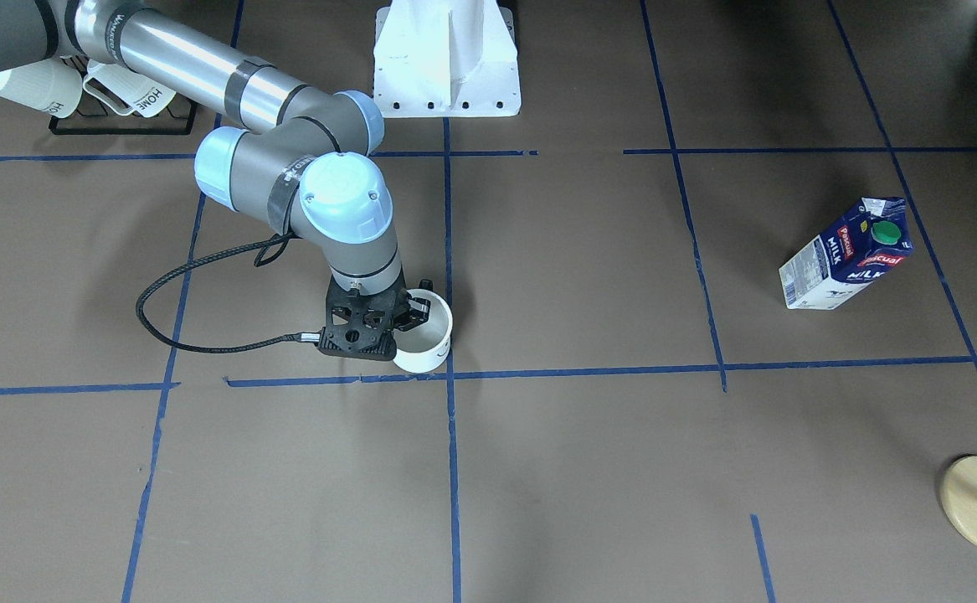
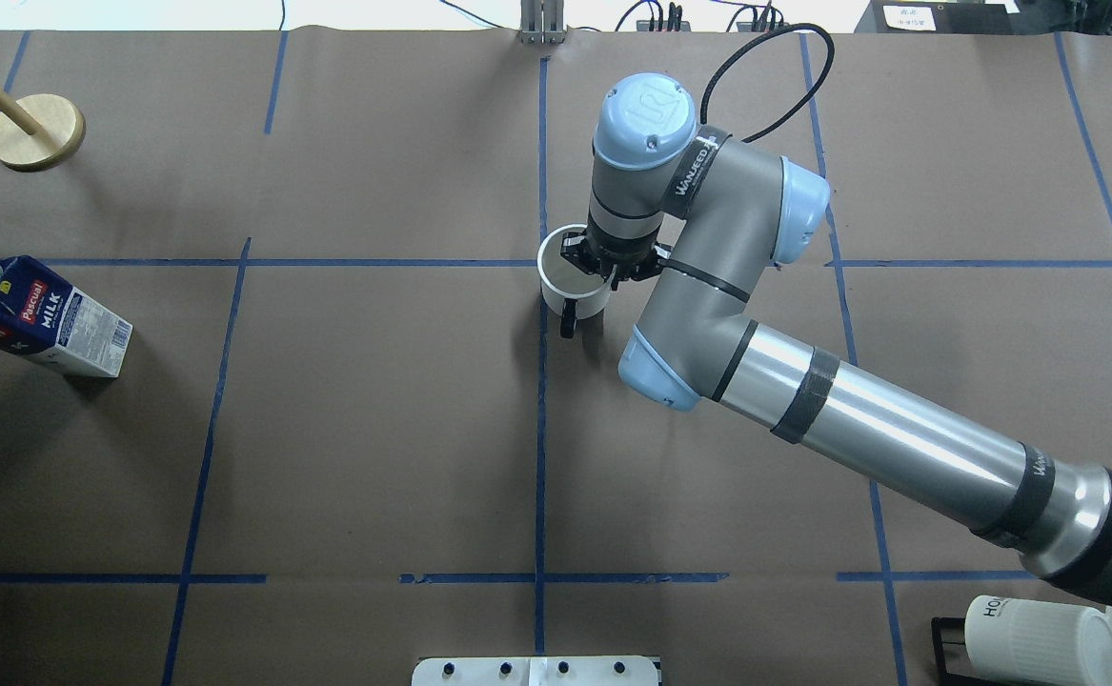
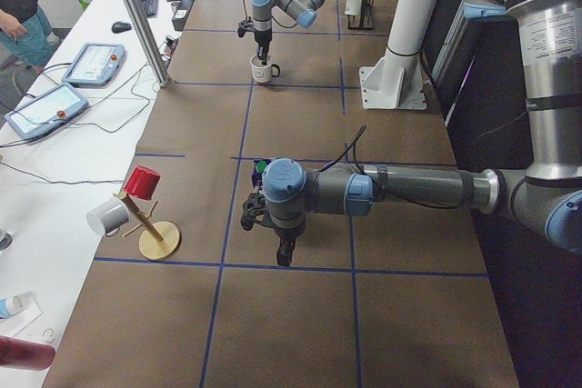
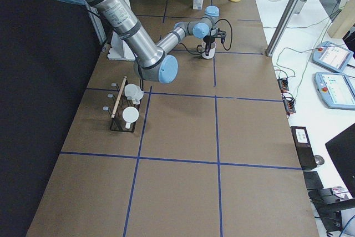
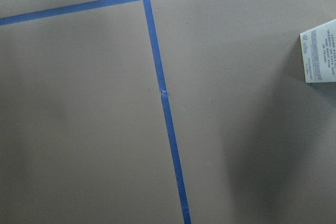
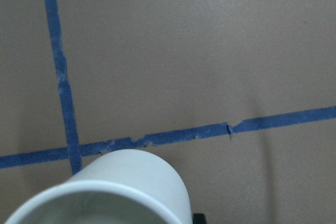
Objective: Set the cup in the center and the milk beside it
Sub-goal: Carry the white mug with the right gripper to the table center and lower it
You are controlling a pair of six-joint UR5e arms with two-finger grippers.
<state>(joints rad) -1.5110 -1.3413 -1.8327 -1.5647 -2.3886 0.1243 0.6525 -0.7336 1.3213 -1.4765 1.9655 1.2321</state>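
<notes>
The cup (image 1: 425, 335) is a smooth white mug with a black handle (image 2: 568, 324). It stands upright right beside the center (image 1: 451, 375), the blue tape crossing, on the robot's side of it. My right gripper (image 1: 415, 308) comes down from above and is shut on the cup's rim (image 2: 565, 276). The right wrist view shows the cup (image 6: 121, 187) and the center (image 6: 72, 150) close together. The milk (image 1: 846, 255) stands far off on my left side (image 2: 36, 314). My left gripper (image 3: 285, 259) hangs above the table near the milk; I cannot tell if it is open or shut.
A black rack with two ribbed "HOME" mugs (image 1: 111, 96) stands near my right arm's base. A wooden mug tree (image 2: 36, 133) stands at the far left corner. The white robot base (image 1: 446, 59) is at the table's near edge. The milk's corner (image 5: 320, 59) shows in the left wrist view.
</notes>
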